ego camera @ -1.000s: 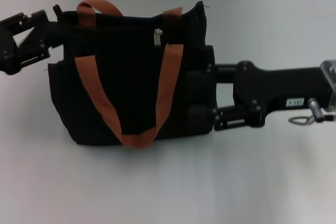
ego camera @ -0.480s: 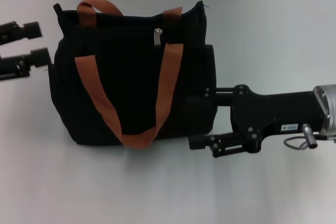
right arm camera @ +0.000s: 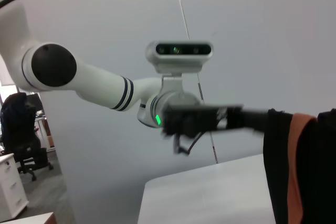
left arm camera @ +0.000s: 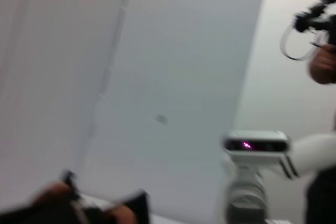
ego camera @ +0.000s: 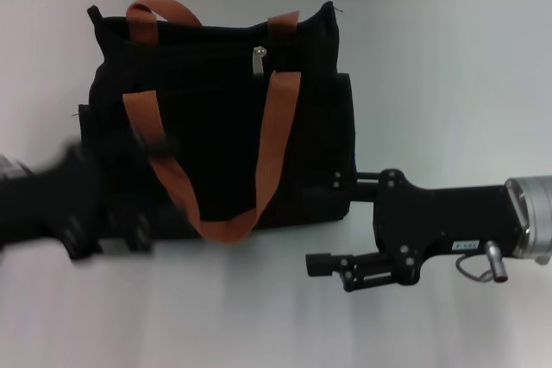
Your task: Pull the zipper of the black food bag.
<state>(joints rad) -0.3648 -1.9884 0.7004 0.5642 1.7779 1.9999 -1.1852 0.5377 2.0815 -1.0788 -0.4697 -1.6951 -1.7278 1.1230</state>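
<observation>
Nearest to you on the white bench point(ego camera: 448, 66), the right gripper point(ego camera: 328, 221) comes in from the right edge, lying flat. Its fingers are spread apart: one black finger point(ego camera: 321, 264) sits out on the bare bench in front of the bag's near right corner, the other reaches in by the bag's right side panel at the near end. Nothing is held between them, and you can't really tell whether that upper finger touches the fabric.

On the other side, the left gripper point(ego camera: 138, 213) is a dark smear coming in from the left edge, sitting over the near left corner of the bag. Its fingers are open, but it's too blurred to say whether it's touching the bag.

Between them is the big boxy black fabric food bag point(ego camera: 216, 127), lying in the middle of the bench, toward the far edge. One wide orange-brown webbing handle point(ego camera: 276, 135) loops down across the face you see, with the bottom of the loop hanging at the bag's near edge. The second orange-brown handle point(ego camera: 151, 15) pokes up at the far left corner.

The small silver metal zipper pull point(ego camera: 259, 61) sits up by the bag's far edge, just left of the right-hand strap, well apart from both grippers.

The right wrist view catches the bag's black edge point(right arm camera: 310, 171) and an orange strap, with the robot's white left wrist camera behind.
</observation>
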